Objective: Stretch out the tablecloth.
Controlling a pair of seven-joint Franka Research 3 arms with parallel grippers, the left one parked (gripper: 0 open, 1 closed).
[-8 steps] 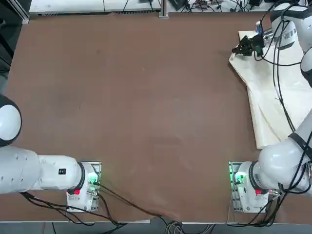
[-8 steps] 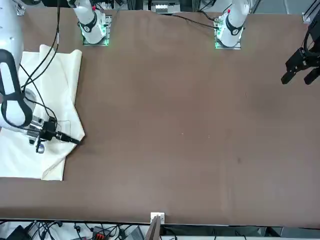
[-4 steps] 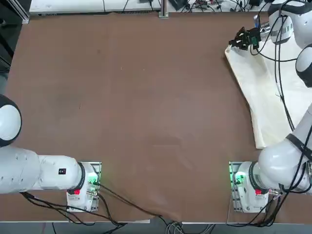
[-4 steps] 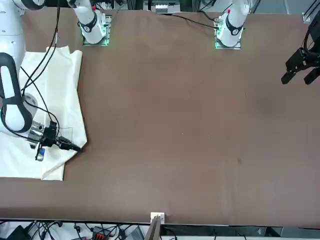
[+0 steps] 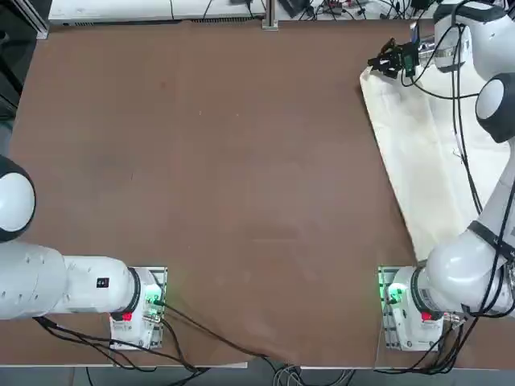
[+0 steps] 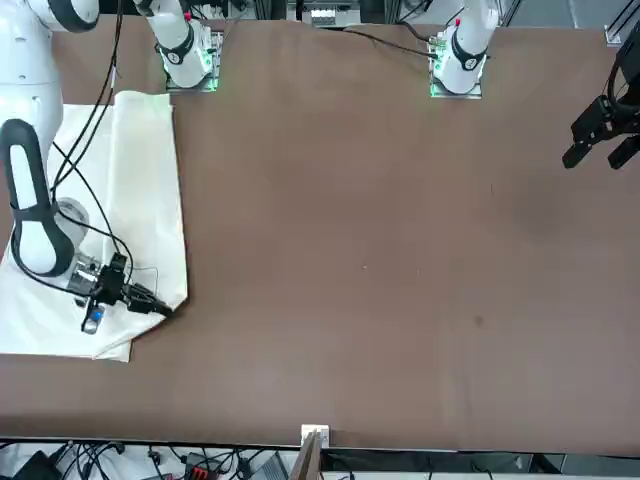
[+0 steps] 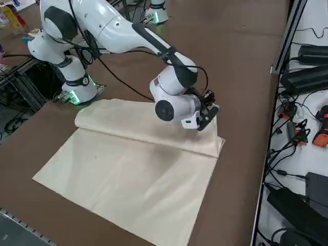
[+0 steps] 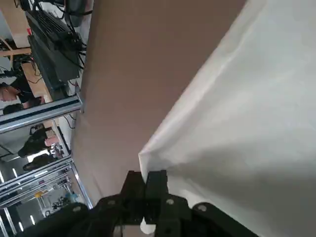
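Inward past the right arm's base (image 5: 414, 310), toward the parked arm's side of the brown tabletop (image 5: 217, 193), the right gripper (image 5: 380, 63) has drawn the held corner of the cream tablecloth (image 5: 418, 161) since the earlier frame. The cloth's inner edge has shifted the same way and now slants from that corner back to just beside the base. The two black fingers (image 8: 157, 185) are closed together, pinching the corner between them, at the end of the cloth well apart from the base. Most of the tablecloth lies out from the base, on the outer side of the table, reaching well outward. Along its side nearest the base, an upper layer lies over the broad lower one, its long border running outward from the base. Beneath the white right arm (image 7: 115, 28), this layer shows soft creases; the broad part looks mostly flat.
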